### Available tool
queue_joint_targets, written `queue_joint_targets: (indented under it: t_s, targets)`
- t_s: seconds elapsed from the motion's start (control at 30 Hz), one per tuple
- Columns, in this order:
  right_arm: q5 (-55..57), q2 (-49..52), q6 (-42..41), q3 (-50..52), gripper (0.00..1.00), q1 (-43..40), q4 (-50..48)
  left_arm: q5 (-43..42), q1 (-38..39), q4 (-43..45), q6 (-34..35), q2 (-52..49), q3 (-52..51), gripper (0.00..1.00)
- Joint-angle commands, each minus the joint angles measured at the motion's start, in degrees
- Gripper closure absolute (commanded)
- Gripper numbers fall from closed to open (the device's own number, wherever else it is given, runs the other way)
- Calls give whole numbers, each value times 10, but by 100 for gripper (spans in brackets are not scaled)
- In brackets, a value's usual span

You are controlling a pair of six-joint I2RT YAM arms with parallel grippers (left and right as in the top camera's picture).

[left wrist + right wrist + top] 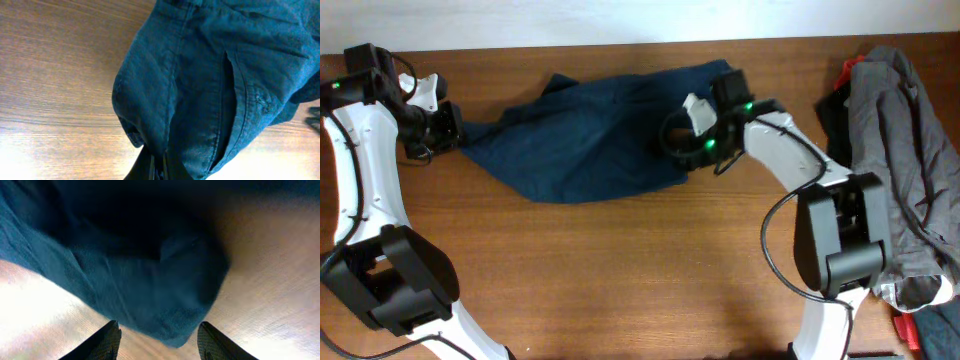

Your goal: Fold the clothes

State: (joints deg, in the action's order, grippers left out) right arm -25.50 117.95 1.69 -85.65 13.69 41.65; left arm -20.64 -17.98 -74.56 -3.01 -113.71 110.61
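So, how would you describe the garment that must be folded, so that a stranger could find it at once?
Look at the wooden table, toward its far edge, left of the middle. There lie the dark navy shorts, spread and crumpled, their left end pinched by the left gripper. Unlike the grey garment heaped at the right edge, they are blue and lie apart from that pile.

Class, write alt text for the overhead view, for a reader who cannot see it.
A pair of navy shorts lies crumpled across a wooden table, the left gripper pinching one end and the right gripper open at the other. A grey garment is heaped at the table's edge.
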Motion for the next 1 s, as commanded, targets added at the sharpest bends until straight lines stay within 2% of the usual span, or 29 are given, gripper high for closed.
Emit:
queue_joint_targets:
  t_s: [0.0, 0.1, 0.3, 0.37, 0.47, 0.5, 0.53, 0.57, 0.6, 0.73, 0.87, 0.97]
  targets:
    - [-1, 4, -40, 15, 43, 7, 19, -25, -3, -1, -9, 25, 17, 98]
    - [22, 4, -88, 15, 36, 9, 54, -25, -3, 1, -9, 25, 17, 98]
    - [21, 5, -176, 28, 36, 13, 17, -25, -3, 6, -9, 25, 17, 98]
    - [21, 5, -191, 33, 41, 16, 7, -25, -2, 6, -9, 25, 17, 98]
    - [13, 5, -214, 41, 61, 23, -8, -25, -2, 6, -9, 25, 17, 98]
    - [13, 5, -222, 41, 62, 25, -8, -25, -2, 6, -9, 25, 17, 98]
    - [15, 5, -229, 41, 59, 27, -7, -25, -2, 6, -9, 25, 17, 98]
    - [25, 5, -245, 41, 46, 28, -4, -25, -3, 6, -9, 25, 17, 98]
    - [38, 5, -269, 41, 39, 29, 0, -25, -2, 6, -9, 25, 17, 98]
    - [54, 5, -341, 55, 36, 30, -9, -25, -2, 10, -9, 25, 17, 98]
    - [52, 6, -377, 67, 37, 31, -57, -25, -2, 10, -9, 25, 17, 98]
    - [50, 6, -386, 68, 51, 33, -83, -25, -2, 9, -9, 25, 17, 98]
